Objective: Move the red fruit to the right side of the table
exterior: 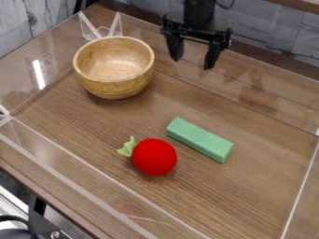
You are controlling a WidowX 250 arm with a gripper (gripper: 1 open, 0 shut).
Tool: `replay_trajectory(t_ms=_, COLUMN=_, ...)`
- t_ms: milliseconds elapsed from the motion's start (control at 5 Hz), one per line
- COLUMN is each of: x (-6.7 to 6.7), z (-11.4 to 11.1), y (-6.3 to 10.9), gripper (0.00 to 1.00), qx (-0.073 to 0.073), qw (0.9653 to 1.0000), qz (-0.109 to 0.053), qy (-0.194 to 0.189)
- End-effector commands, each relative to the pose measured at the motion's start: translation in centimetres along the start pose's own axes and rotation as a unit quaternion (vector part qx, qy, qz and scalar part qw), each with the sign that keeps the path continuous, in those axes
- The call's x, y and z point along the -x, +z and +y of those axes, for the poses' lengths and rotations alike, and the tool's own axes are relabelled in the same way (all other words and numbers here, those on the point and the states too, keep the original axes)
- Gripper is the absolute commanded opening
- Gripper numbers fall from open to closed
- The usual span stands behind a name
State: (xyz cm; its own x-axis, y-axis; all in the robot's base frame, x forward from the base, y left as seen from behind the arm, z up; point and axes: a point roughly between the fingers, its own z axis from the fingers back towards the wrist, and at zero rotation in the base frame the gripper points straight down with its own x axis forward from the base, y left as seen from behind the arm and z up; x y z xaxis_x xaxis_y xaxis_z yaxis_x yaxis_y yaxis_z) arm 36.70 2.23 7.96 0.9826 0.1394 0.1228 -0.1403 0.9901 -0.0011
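Note:
The red fruit, round and bright red with a pale green leafy stem on its left, lies on the brown wood-grain table near the front centre. My black gripper hangs at the back of the table, pointing down, well behind the fruit and apart from it. Its fingers stand wide open with nothing between them.
A wooden bowl sits at the back left, just left of the gripper. A green rectangular block lies right beside the fruit, to its upper right. Low clear acrylic walls border the table.

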Motion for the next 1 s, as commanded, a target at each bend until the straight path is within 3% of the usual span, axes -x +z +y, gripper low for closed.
replay_trajectory(t_ms=0, x=-0.7, z=1.2, y=1.0, gripper=1.0, qx=0.004, qw=0.9996, qz=-0.027, qy=0.005)
replay_trajectory(t_ms=600, x=-1.0, z=1.2, y=2.2, gripper=1.0, qx=0.016, qw=0.9985, qz=-0.048, qy=0.022)
replay_trajectory(t_ms=800, x=-1.0, z=0.2, y=1.7, gripper=1.0, qx=0.025, qw=0.9981, qz=-0.054, qy=-0.017)
